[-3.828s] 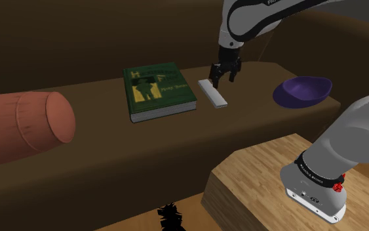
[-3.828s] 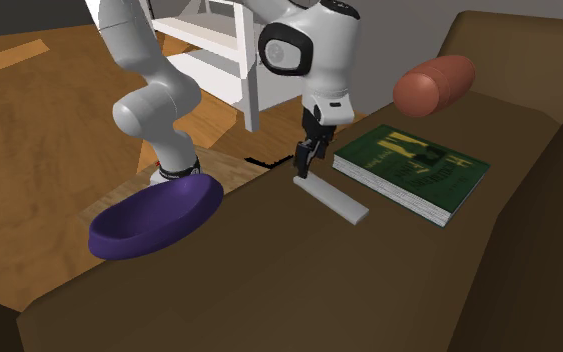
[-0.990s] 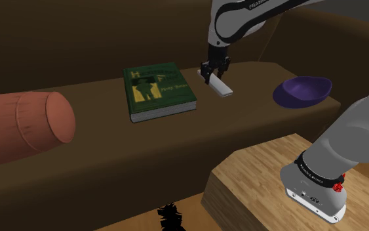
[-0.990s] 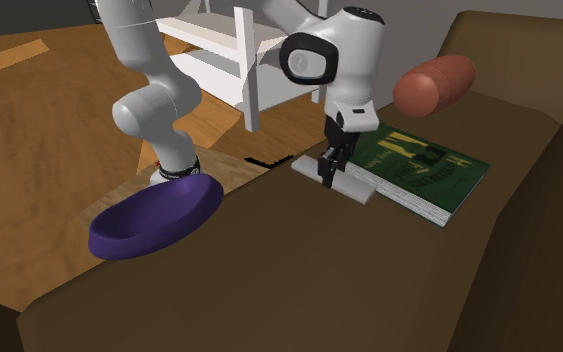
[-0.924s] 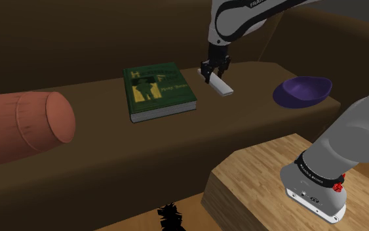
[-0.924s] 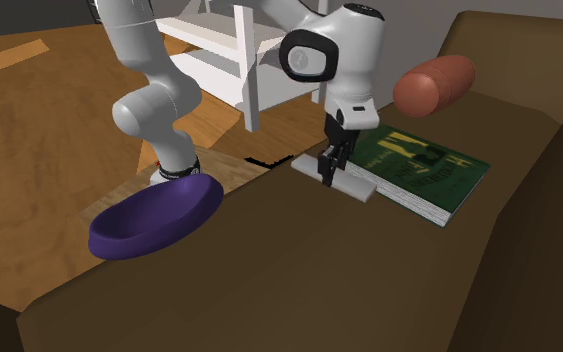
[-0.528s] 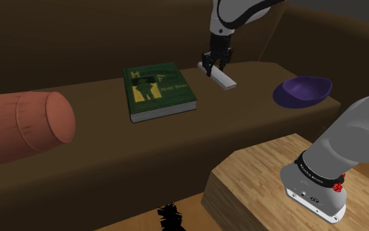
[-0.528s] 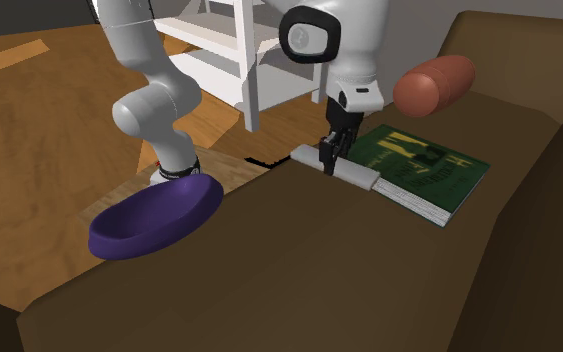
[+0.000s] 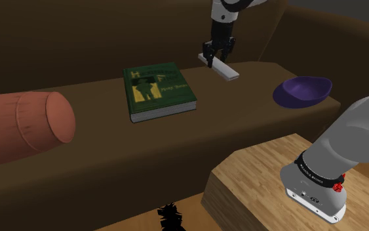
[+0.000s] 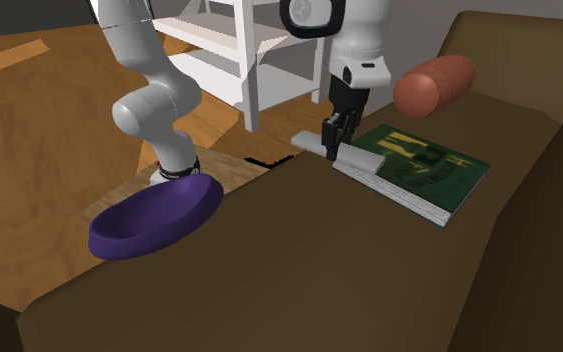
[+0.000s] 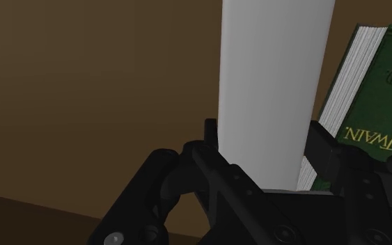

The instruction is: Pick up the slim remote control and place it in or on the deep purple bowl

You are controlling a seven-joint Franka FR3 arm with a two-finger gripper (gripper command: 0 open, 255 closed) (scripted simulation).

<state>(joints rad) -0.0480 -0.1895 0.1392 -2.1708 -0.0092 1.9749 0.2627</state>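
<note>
The slim remote control is a flat pale grey bar, and my black gripper is shut on it near its middle. It hangs in the air above the brown surface, one end sloping down toward the shoulder view's right. From the second exterior view the remote floats beside the green book, clasped by the gripper. Seen from the wrist, the remote runs straight out between the two fingers. The deep purple bowl rests at the surface's right end in the shoulder view, well apart from the gripper; the bowl is empty.
A green hardcover book lies flat just left of the gripper in the shoulder view. A reddish-brown bolster lies at the far left. The wooden stand holds the arm's base. A white shelf unit stands on the wooden floor behind.
The gripper has closed on the remote and lifted it off the brown surface. It has risen steadily over the last second, and the remote now hangs tilted in the air.
</note>
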